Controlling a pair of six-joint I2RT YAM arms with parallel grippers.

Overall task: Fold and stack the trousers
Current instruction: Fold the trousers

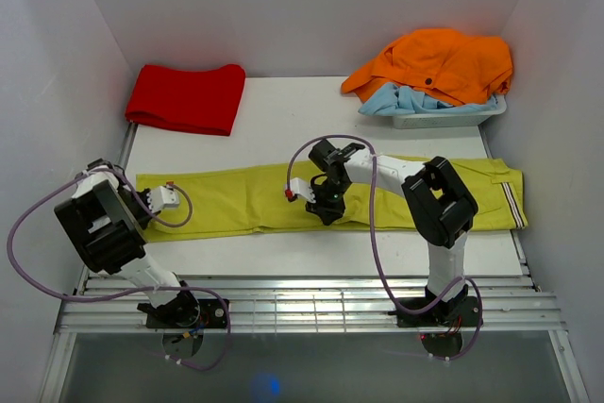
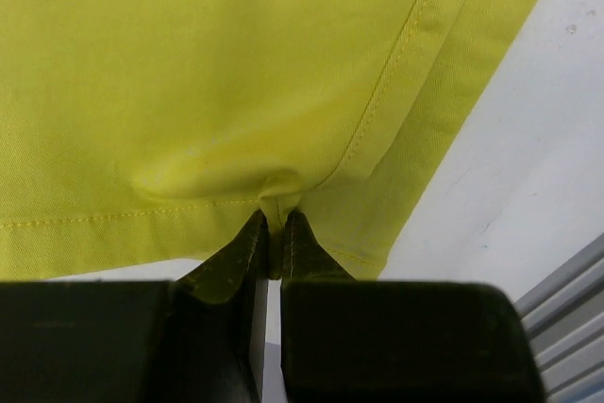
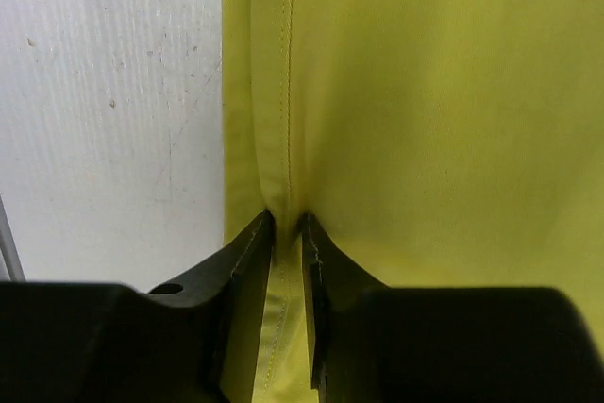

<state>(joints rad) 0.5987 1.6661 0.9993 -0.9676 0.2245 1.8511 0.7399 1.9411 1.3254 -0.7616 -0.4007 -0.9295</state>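
1. The trousers [image 1: 245, 197] lie flat in one long strip across the middle of the desk [image 1: 293, 125]. The leg ends are at the left and the waist at the right, where a striped lining [image 1: 511, 205] shows at the edge.
2. The left claw [image 1: 168, 197] is at the left end, on the leg hem. In its wrist view its fingers are almost together, nipping a small pucker of stitched hem. The cloth bunches just beyond the tips.
3. The right claw [image 1: 326, 212] is down on the near edge of the trousers, about midway along. Its wrist view shows the fingers a narrow slit apart, with a fold of the seamed edge held between them.
4. From above, the left claw's tips can't be made out, as they sit under its own wrist body, but the right claw's fingers can be seen reaching down to the cloth. The right arm crosses the trousers and hides a stretch of their right half.
5. Each wrist view shows mostly yellow-green cloth and a strip of white desk. The rest of the trousers is cut off.
6. A red cloth [image 1: 186, 98] lies folded at the far left.
7. At the far right a tray [image 1: 451, 120] holds an orange garment [image 1: 439, 61] heaped over a blue garment [image 1: 401, 101]. Most of the tray and the blue one are covered, and what kind of garments they are is unclear.
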